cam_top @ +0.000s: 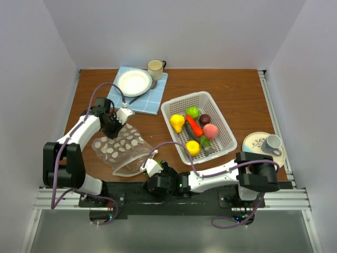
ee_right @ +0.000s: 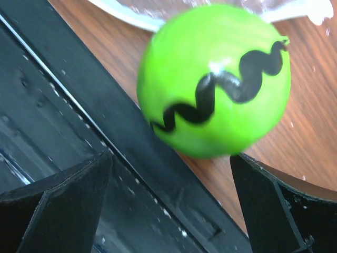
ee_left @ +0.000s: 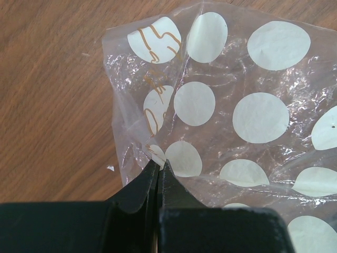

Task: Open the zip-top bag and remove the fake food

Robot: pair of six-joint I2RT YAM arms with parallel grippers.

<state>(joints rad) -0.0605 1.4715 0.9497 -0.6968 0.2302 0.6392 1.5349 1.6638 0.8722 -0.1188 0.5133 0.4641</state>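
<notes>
1. Zip-top bag (cam_top: pixel 122 150) lay flat and slack on the table (cam_top: pixel 221 84), near-left, between the 2 arms. It looked emptied, though I could not be sure through the creased film.
2. Left gripper (ee_left: pixel 159 163) had its fingers pressed together on the bag's far corner, pinching the dotted film.
3. Toy watermelon (ee_right: pixel 210 79), green with 1 black wavy stripe, sat on the wood just outside the bag's mouth, right beside the black rail (ee_right: pixel 79 105) at the table's near edge. Contact with the rail could not be told, as the fruit was blurred.
4. Right gripper (ee_right: pixel 168 158) stood spread wide, the melon off-centre toward its right finger with a clear gap only on the left, so it gripped nothing.
5. The other fake food (cam_top: pixel 194 126), about 7 pieces, lay in the white basket (cam_top: pixel 225 126), well apart to the right.
6. Risks, as judged:
   - A round, smooth melon could squirt out of an off-centre close.
   - A nudge could roll it over the rail and off the table.
   - A low finger might strike the rail.
   - A pull by the left pinch could drag the bag's mouth onto the fruit.
</notes>
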